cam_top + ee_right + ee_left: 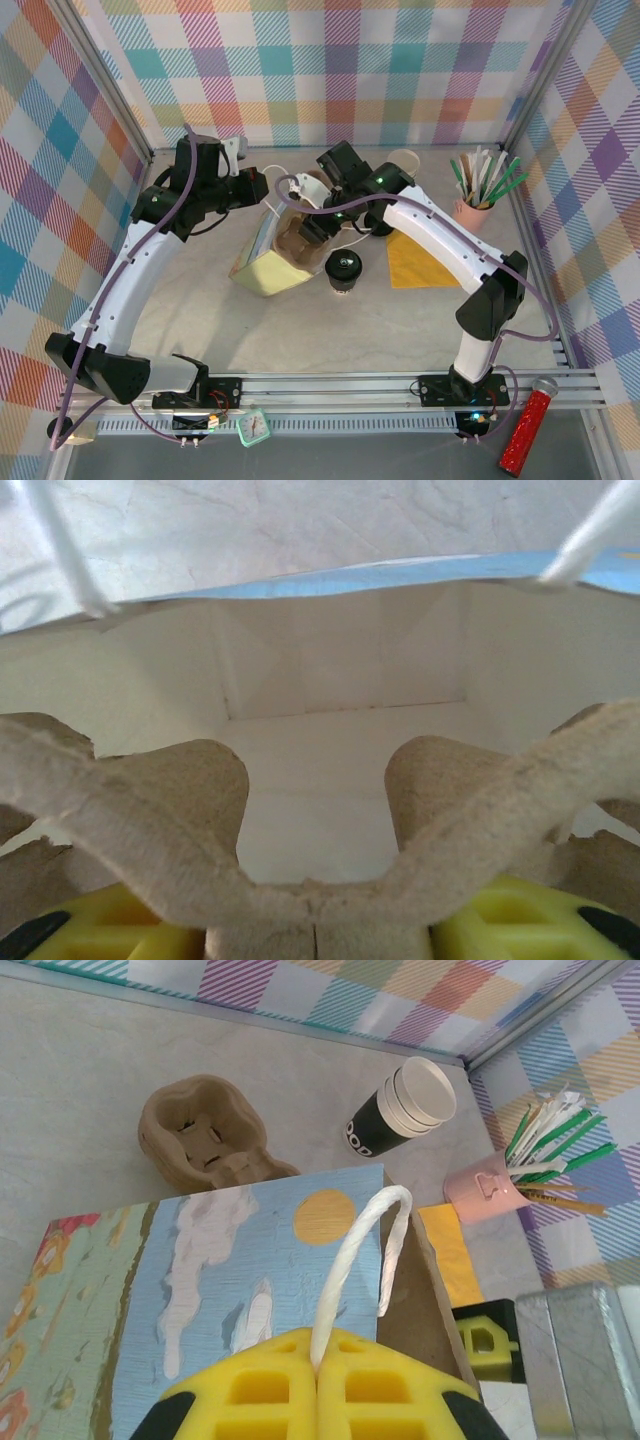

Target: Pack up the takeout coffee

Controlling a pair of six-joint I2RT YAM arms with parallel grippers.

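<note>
The takeout coffee (343,267), a small black cup with a glossy black lid, stands upright on the table just right of the paper bag (268,262). My left gripper (320,1370) is shut on the bag's white twisted handle (352,1250) and holds that side up. The bag's outer face carries a painted blue sky and an orange sun (326,1216). My right gripper (318,935) holds a brown pulp cup carrier (130,820) at the bag's open mouth, with the white bag interior (330,750) beyond it. From above, the right gripper (318,228) sits over the bag's opening.
Another pulp carrier (205,1140) lies on the table behind the bag. A stack of lidless black cups (405,1110) stands upright by the back wall. A pink holder of stirrers (475,205) stands back right. An orange napkin (420,262) lies right of the coffee.
</note>
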